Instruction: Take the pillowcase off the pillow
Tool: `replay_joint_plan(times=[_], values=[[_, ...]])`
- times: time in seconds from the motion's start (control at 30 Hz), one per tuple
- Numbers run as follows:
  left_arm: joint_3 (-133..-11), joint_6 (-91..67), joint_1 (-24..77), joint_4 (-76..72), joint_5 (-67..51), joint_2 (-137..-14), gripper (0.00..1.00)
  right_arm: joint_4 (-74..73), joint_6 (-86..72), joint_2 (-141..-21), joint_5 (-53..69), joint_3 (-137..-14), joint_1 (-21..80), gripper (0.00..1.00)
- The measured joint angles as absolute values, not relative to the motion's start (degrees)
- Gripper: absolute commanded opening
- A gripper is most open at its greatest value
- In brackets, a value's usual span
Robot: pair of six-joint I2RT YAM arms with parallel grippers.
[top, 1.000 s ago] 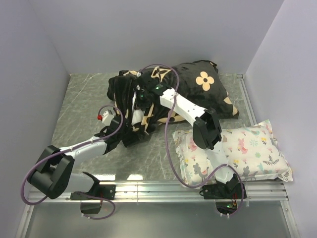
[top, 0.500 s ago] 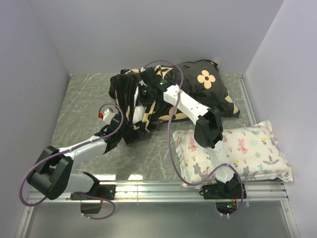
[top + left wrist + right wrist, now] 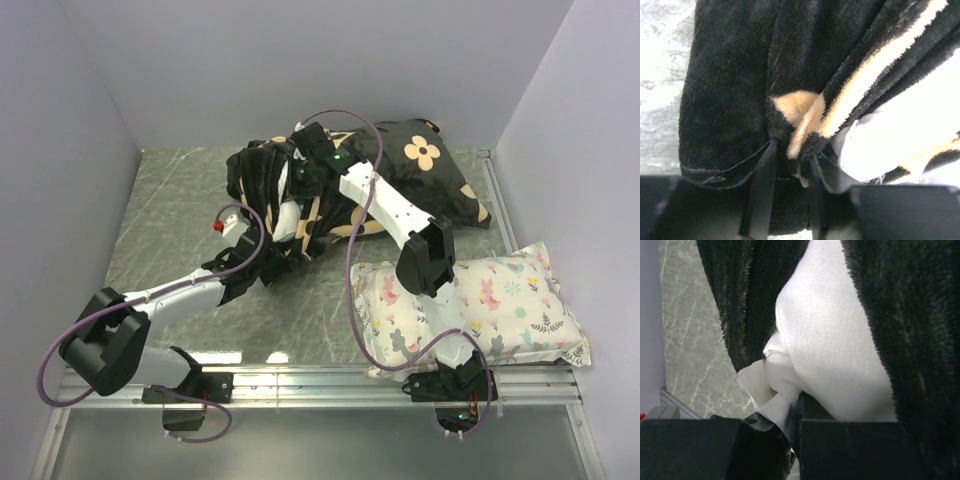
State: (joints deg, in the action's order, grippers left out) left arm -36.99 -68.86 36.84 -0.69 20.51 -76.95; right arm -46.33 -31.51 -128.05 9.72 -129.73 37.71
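**Two grips on one bundle**

The pillowcase [image 3: 440, 190], black plush with tan flowers, lies bunched at the far middle of the table [image 3: 170, 210]. Its right part covers the pillow and its left part is gathered in folds. White cloth of the pillow [image 3: 830, 340] shows through the opening. The left gripper [image 3: 790, 160] is clamped on a black-and-tan edge of the pillowcase at its near left end. The right gripper [image 3: 786, 412] is pinched onto a fold of the pillow's white cloth inside the opening. A floral pillow [image 3: 490, 300] lies at the near right, apart from the bundle.
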Motion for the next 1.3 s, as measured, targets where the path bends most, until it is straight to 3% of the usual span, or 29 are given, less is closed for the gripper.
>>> replay_joint_plan(times=[0.13, 0.33, 0.53, 0.83, 0.97, 1.1, 1.3], values=[[-37.5, -69.4, 36.2, 0.0, 20.6, -77.0, 0.19, -44.4, -31.5, -124.6, 9.7, -124.8, 37.7, 0.0], [-39.0, -69.3, 29.4, 1.7, 14.4, -76.7, 0.01, -30.2, -32.4, -107.1, 11.4, -98.7, 37.5, 0.0], [-43.1, -69.4, 26.0, 3.2, 9.1, -79.1, 0.01, -18.7, -33.6, -96.0, 14.9, -83.0, 37.0, 0.0], [-40.2, -68.2, 17.3, 2.4, -0.1, -79.4, 0.29, -14.9, -32.5, -93.9, 18.5, -78.4, 36.5, 0.0], [-40.1, -66.1, 10.6, 5.5, -3.8, -76.4, 0.53, -10.7, -32.0, -90.0, 21.2, -73.7, 37.1, 0.0], [-41.6, -63.3, 8.5, 10.5, -4.9, -74.9, 0.69, -8.3, -30.3, -88.8, 19.4, -71.6, 40.7, 0.0], [-42.4, -58.0, 7.5, 17.8, -4.1, -72.1, 0.81, -6.3, -28.9, -89.7, 15.2, -70.1, 46.0, 0.0]])
